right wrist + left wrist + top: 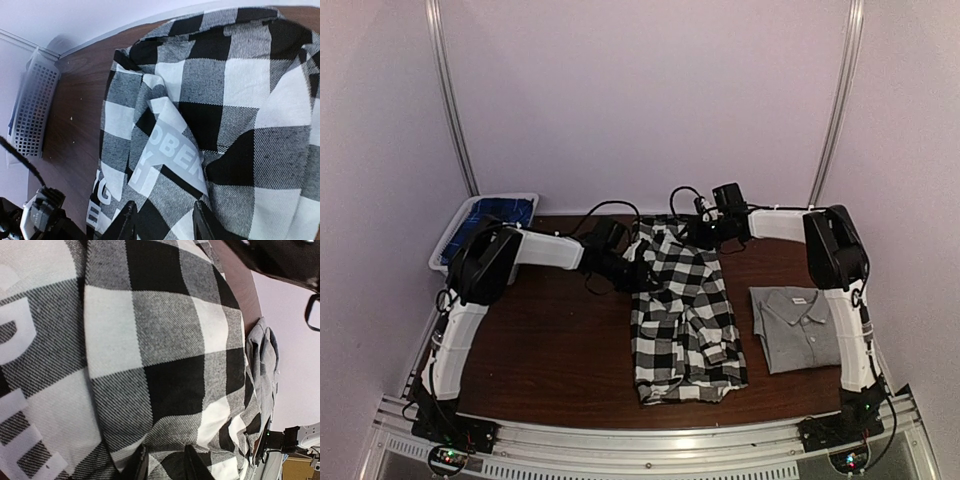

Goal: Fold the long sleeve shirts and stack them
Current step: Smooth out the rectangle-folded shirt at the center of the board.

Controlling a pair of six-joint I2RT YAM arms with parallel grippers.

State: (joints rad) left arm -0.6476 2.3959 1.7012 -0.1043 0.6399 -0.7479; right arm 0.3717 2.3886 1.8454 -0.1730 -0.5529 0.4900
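At the tabletop centre lies the checked shirt, the folded grey shirt near it to the right. The left claw is part open at the checked shirt's left side; the right claw stands part open over its far edge, gripping nothing.

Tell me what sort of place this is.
Probably a robot lab booth, not a home: plain panels on aluminium posts, with a left arm and right arm bolted to a metal rail at the table edge.

table | check flannel shirt mid | grey shirt right (folded) | basket far-left corner
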